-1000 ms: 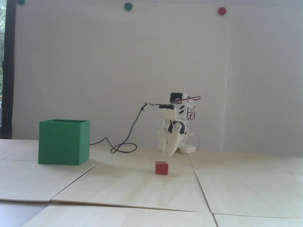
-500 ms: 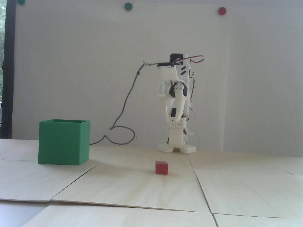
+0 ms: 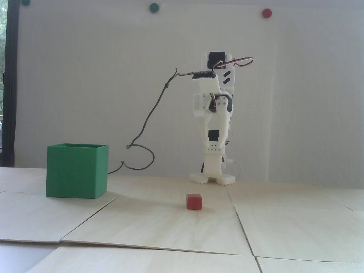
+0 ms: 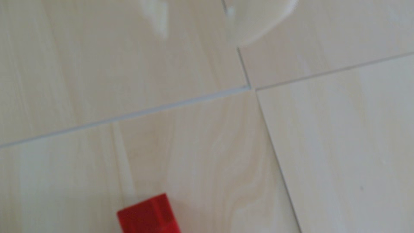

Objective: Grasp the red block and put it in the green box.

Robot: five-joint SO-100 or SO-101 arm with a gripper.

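In the fixed view, the small matte red cube-shaped block (image 3: 194, 201) sits alone on the pale wood-grain table (image 3: 284, 227), in front of the white printed arm (image 3: 215, 119) and well to the right of the large ridged green open-topped box (image 3: 76, 170), which stands near the table's back edge. The arm is reared up tall over its base, with the white claw (image 3: 212, 136) hanging high above the table and nowhere near the block; whether its fingers are spread or pressed together I cannot tell from this angle. In the wrist view, blurred, the block (image 4: 149, 215) lies at the bottom edge, while two white finger shapes enter from the top with a gap between them. To reach well, the claw should likely tip forward and descend until the block sits centred between the fingers before closing.
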